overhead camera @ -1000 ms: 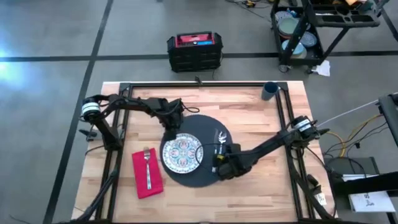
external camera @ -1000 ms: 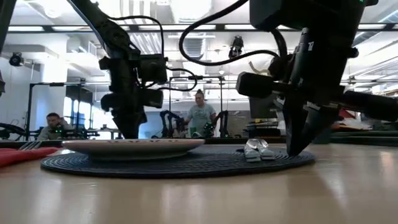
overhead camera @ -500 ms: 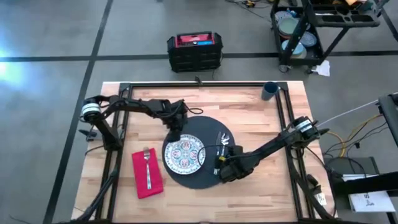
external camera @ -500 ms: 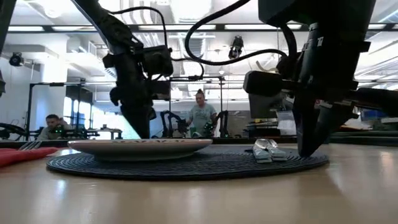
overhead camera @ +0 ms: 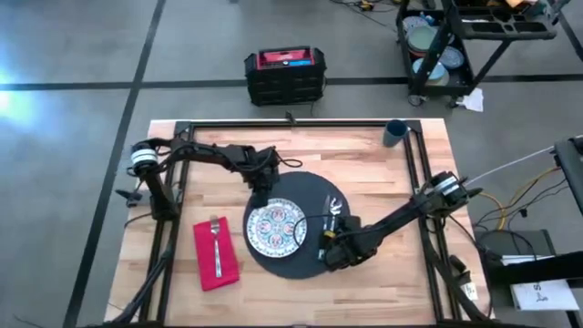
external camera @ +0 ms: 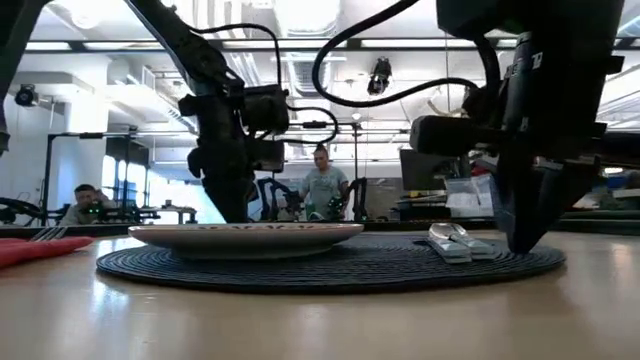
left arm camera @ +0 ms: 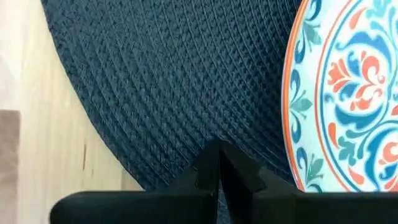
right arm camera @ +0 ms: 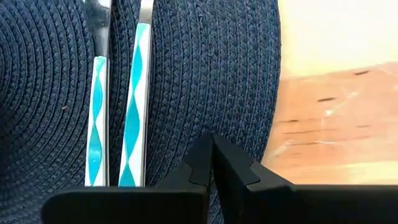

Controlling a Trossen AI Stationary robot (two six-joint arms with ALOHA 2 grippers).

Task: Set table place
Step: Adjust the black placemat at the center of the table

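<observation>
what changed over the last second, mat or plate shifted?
Yes. The mat, with the plate and the two utensils on it, slid toward the table's right side and a little toward the front edge. Both claws went along, shut, tips pressed on the mat: left claw at its back edge, right claw at its right rim. Napkin, fork and cup stayed put.

a: what's under the left gripper?
b: the woven dark mat. the jaws are closed, tips together, pressed on or just above the weave.
a: and the plate?
b: just beside the tips, resting on the mat, orange rim with blue and red scrolls.
a: anything else?
b: pale wood counter past the mat's edge.
</observation>
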